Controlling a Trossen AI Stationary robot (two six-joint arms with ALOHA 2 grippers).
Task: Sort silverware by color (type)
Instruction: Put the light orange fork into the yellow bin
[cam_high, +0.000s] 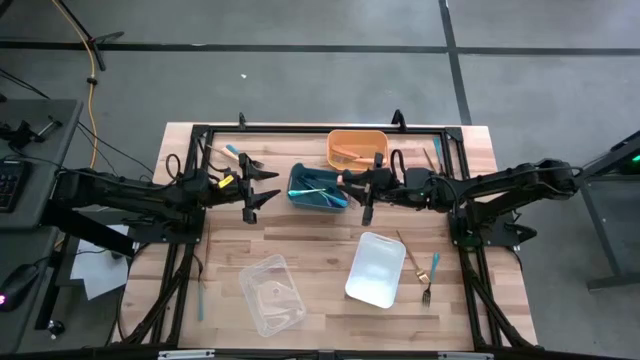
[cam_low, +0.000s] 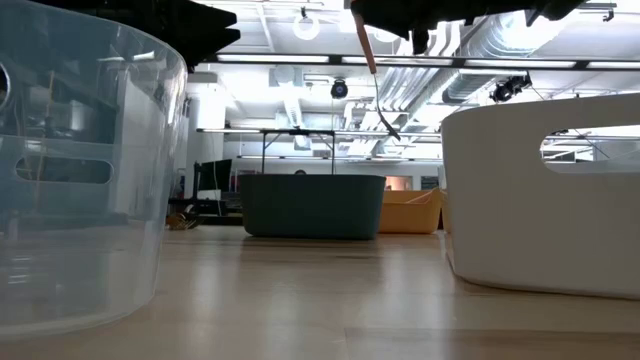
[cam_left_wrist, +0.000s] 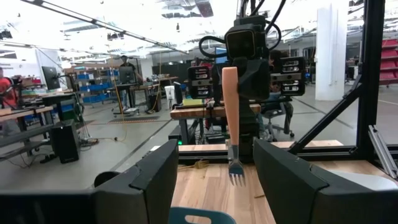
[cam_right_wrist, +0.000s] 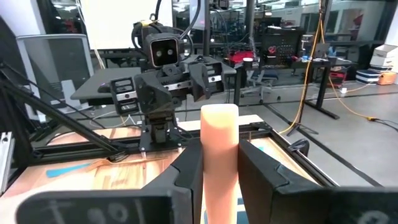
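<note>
My right gripper (cam_high: 357, 183) reaches in from the table's right and is shut on a salmon-orange fork (cam_left_wrist: 231, 118), which also shows in the low view (cam_low: 378, 85). It hovers between the teal bin (cam_high: 318, 187) and the orange bin (cam_high: 357, 148). My left gripper (cam_high: 264, 189) is open and faces it from the teal bin's left side, holding nothing. Teal cutlery lies in the teal bin and orange cutlery in the orange bin. A gold fork (cam_high: 410, 254) and a teal fork (cam_high: 432, 276) lie flat on the table beside the white bin (cam_high: 375, 268). My right gripper pinches the fork's salmon handle (cam_right_wrist: 219, 134) between its two fingers (cam_right_wrist: 261, 177), which lie level and come from the table's right, across the handle. The handle's free end stands above the fingers. The fork hangs lifted clear, nearly upright, with its tines (cam_left_wrist: 236, 175) down.
A clear bin (cam_high: 272, 293) sits near the table's near edge, left of the white bin. One teal utensil (cam_high: 232, 151) lies by the far left corner, and another (cam_high: 200, 298) lies by the left edge. Thin utensils (cam_high: 431, 158) lie far right. A black frame rims the table.
</note>
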